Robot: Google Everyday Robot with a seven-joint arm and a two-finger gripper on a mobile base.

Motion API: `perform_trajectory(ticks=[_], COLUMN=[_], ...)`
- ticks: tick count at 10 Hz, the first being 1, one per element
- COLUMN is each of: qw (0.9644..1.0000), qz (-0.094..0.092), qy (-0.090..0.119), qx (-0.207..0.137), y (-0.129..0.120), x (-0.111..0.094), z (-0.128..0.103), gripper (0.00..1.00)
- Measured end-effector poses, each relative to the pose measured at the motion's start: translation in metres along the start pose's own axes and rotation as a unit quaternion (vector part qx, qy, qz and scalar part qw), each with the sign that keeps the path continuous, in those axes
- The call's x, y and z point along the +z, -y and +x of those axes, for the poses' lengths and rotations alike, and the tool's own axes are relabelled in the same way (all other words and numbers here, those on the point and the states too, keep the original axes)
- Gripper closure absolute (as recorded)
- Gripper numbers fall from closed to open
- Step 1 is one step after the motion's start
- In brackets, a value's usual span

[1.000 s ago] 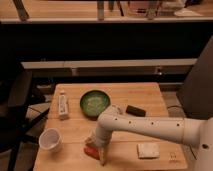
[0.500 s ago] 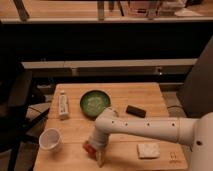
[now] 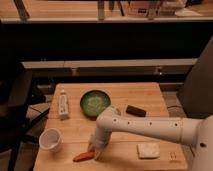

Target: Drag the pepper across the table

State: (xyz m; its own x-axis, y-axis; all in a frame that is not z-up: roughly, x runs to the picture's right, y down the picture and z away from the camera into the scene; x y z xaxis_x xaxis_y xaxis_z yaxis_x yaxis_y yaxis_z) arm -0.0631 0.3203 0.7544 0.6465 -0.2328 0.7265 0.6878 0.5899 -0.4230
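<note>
In the camera view, a light wooden, plank-patterned worktop (image 3: pixel 145 100) fills the lower middle of the scene, with dark shelving and a pale ledge behind it on the far side. The robot's white arm (image 3: pixel 150 127) reaches in from the right and bends down toward the near left part of the worktop, where its gripper (image 3: pixel 95 148) hangs low over the surface. The gripper is partly open, but whether it has hold of anything cannot be told. The small elongated red-orange pepper (image 3: pixel 82 156) lies flat on the worktop near the near edge, just to the left of the gripper and touching or almost touching it. A white cup (image 3: pixel 50 138) stands upright to the left of the pepper, apart from it. Farther back, a white tube (image 3: pixel 63 104) lies near the left edge, a round green bowl (image 3: pixel 94 102) sits right of it, and a small dark block (image 3: pixel 135 110) lies right of the bowl. A pale square sponge (image 3: pixel 148 150) rests near the near right corner.
</note>
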Motion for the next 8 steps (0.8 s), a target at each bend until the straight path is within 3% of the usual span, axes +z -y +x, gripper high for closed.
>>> perform_trajectory(ticks=[2,8], qw=[1.0,0.9994], qz=[0.008,0.028], qy=[-0.002,0.005], qx=[0.002,0.02], y=[-0.004,-0.02], x=[-0.008,-0.027], z=[0.009,0.033], gripper=[0.99,1.0])
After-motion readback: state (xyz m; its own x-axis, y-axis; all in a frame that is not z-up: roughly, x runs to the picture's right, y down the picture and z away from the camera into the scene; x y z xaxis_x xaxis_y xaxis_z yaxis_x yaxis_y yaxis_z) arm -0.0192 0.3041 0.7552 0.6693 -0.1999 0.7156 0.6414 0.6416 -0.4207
